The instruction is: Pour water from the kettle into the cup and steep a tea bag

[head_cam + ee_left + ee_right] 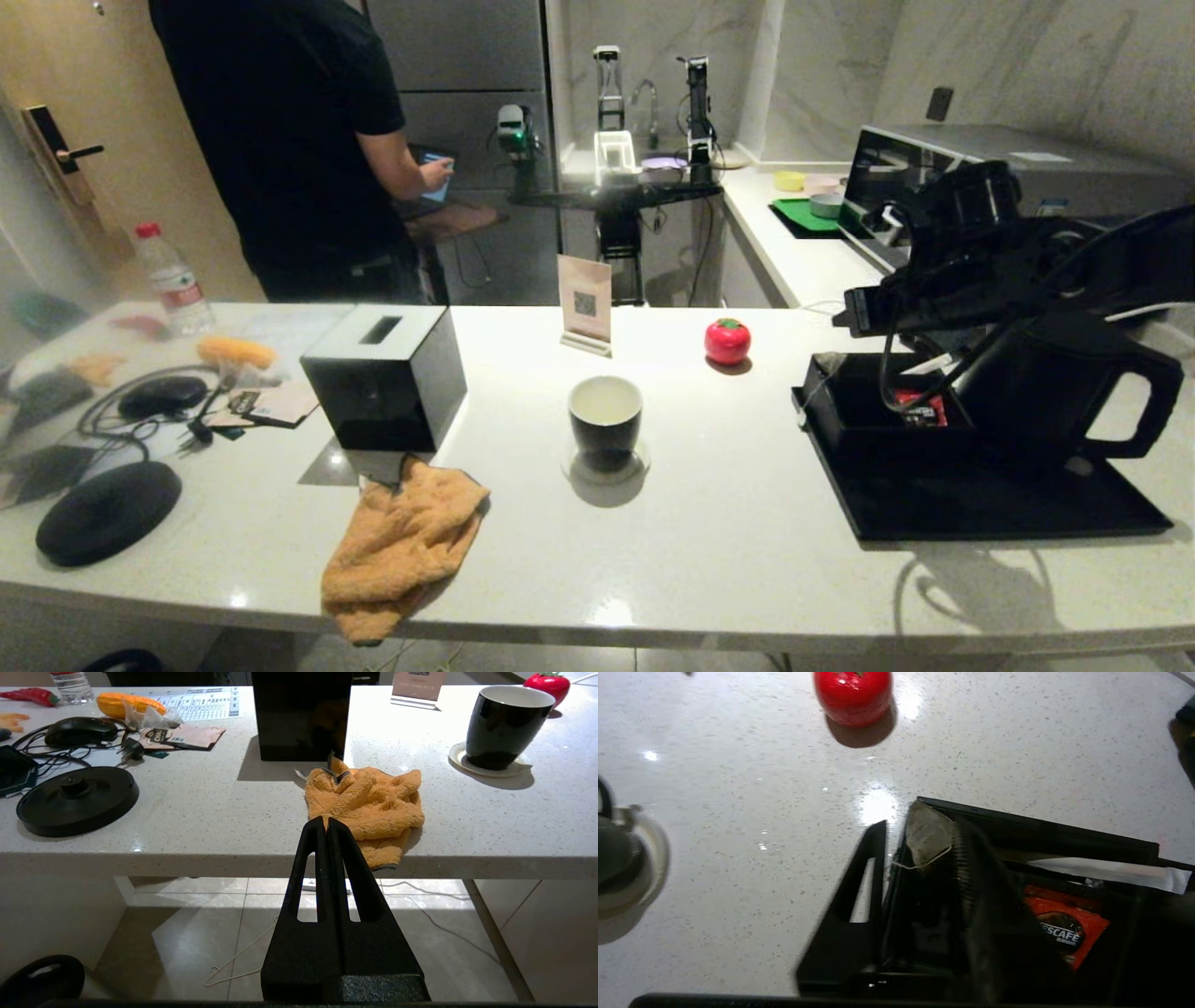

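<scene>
The black cup (605, 420) stands on a small saucer mid-table, white inside; I cannot see any water. It also shows in the left wrist view as the cup (504, 728). On a black tray (980, 504) at the right stands the matte black kettle (1046, 392), handle to the right. My right gripper (843, 322) hovers open over a black box (1041, 823) beside the kettle. A tea bag (928, 833) with a string leans in the box's corner, in line with the gap of the right gripper (922, 830). My left gripper (327, 821) is shut and empty, parked in front of the table's front edge.
A red sachet (1064, 928) and a white stick packet (1111, 870) lie in the box. On the table are a red tomato-shaped thing (727, 341), a sign card (585, 303), a black tissue box (385, 373), an orange cloth (401, 541) and the kettle's base disc (107, 511). A person (299, 140) stands behind.
</scene>
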Controlling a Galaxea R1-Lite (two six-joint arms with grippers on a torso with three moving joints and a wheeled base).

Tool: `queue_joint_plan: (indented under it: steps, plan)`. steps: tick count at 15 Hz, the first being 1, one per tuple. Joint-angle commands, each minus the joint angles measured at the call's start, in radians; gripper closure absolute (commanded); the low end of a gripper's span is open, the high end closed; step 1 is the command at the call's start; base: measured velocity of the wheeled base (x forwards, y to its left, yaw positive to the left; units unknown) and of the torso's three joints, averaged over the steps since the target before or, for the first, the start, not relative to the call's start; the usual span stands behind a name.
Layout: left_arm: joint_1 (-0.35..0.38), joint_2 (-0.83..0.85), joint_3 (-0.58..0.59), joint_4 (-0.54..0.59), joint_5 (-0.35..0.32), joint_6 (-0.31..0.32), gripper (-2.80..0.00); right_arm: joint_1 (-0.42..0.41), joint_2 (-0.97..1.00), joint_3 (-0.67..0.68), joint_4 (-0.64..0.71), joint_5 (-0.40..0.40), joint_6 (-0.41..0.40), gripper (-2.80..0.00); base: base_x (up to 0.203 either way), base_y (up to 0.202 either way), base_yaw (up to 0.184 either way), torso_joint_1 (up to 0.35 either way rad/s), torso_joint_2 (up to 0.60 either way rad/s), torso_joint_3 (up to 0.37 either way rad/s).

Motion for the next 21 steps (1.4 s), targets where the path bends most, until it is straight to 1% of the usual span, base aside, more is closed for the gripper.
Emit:
queue_joint_plan:
  steps: [1,3,4,5,9,11,13,18,21]
  plan:
    - [0.000,0.000,0.000,0.000,-0.001,-0.001,0.00,0.013,0.038,-0.012,0.007,-0.073,0.000,-2.80,0.000,0.000,0.000,0.000,0.00,0.000]
    - [0.000,0.000,0.000,0.000,0.000,-0.001,0.00,0.024,0.052,-0.012,0.004,-0.114,0.001,-2.80,0.000,0.000,0.000,0.015,0.00,-0.002]
    - [0.000,0.000,0.000,0.000,0.000,-0.001,0.00,0.026,0.053,-0.012,0.003,-0.144,0.001,-2.80,0.000,0.000,0.000,0.000,0.00,0.000]
    - [0.000,0.000,0.000,0.000,-0.001,-0.001,0.00,0.031,0.059,-0.021,0.003,-0.191,0.001,-2.80,0.000,0.000,0.000,0.000,0.00,0.000]
    - [0.000,0.000,0.000,0.000,0.000,-0.001,0.00,0.038,0.080,-0.035,0.003,-0.237,0.008,-2.80,0.000,0.000,0.000,0.000,0.00,0.000]
    - [0.000,0.000,0.000,0.000,0.000,-0.001,0.00,0.044,0.094,-0.037,0.003,-0.271,0.035,-2.80,0.000,0.000,0.000,0.000,0.00,0.000]
    - [0.000,0.000,0.000,0.000,0.001,-0.001,0.00,0.051,0.098,-0.032,0.008,-0.275,0.074,-2.80,0.000,0.000,0.000,0.000,0.00,0.000]
    - [0.000,0.000,0.000,0.000,-0.001,-0.001,0.00,0.059,0.110,-0.032,0.044,-0.276,0.140,-2.80,0.000,0.000,0.000,0.000,0.00,0.000]
    - [0.000,0.000,0.000,0.000,-0.001,-0.001,0.00,0.061,0.120,-0.035,0.048,-0.275,0.148,-2.80,0.000,0.000,0.000,0.000,0.00,0.000]
